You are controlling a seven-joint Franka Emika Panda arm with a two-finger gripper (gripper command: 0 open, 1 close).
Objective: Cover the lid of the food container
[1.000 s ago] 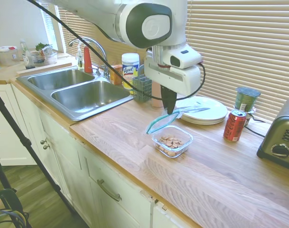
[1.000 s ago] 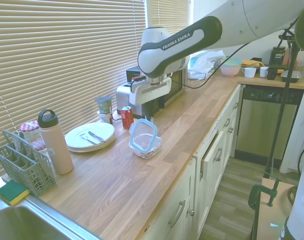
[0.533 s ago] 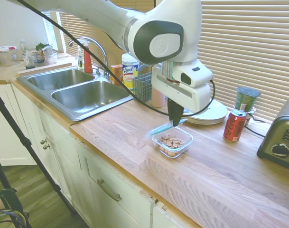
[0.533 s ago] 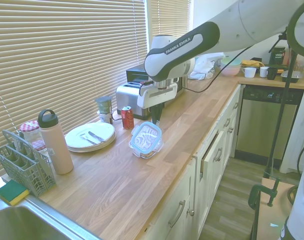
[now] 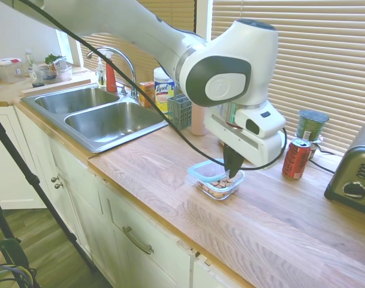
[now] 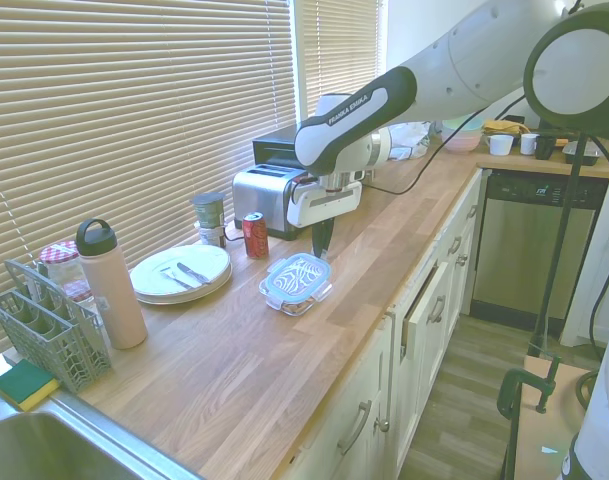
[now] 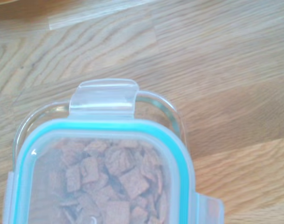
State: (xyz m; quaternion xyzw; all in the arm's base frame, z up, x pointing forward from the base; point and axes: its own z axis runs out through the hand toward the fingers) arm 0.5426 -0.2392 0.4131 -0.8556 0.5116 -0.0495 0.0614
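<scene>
1. Sitting near the middle of the counter's depth, the food container [image 5: 219, 187] holds brown pieces, and the lid [image 6: 297, 273] lies on top of it, roughly level in the second exterior view.
2. Seen close in the wrist view, the lid [image 7: 104, 172] is offset from the tub: the clear rim of the food container [image 7: 155, 100] shows past the teal edge on one side, so the lid looks shifted rather than squarely seated, and the clip tab [image 7: 104, 98] stands loose.
3. The tool [image 5: 232, 170] hangs directly over the far edge of the tub, on the side toward the toaster, pointing straight down; the lid spreads from it toward the sink. I judge the coming move turns on this: whether the lid needs a nudge back over that exposed rim before it can sit flat.
4. Whether the tool is clenched on the lid's edge or has let go I cannot tell; its tips are a single dark wedge in both exterior views, and the contact point is hidden behind the tub wall.
5. Further back stand a red can [image 5: 296, 158], a green-lidded jar [image 5: 311, 125] and a toaster [image 5: 353, 180]; the white plate [image 6: 180, 270] lies well apart from the tub.
</scene>
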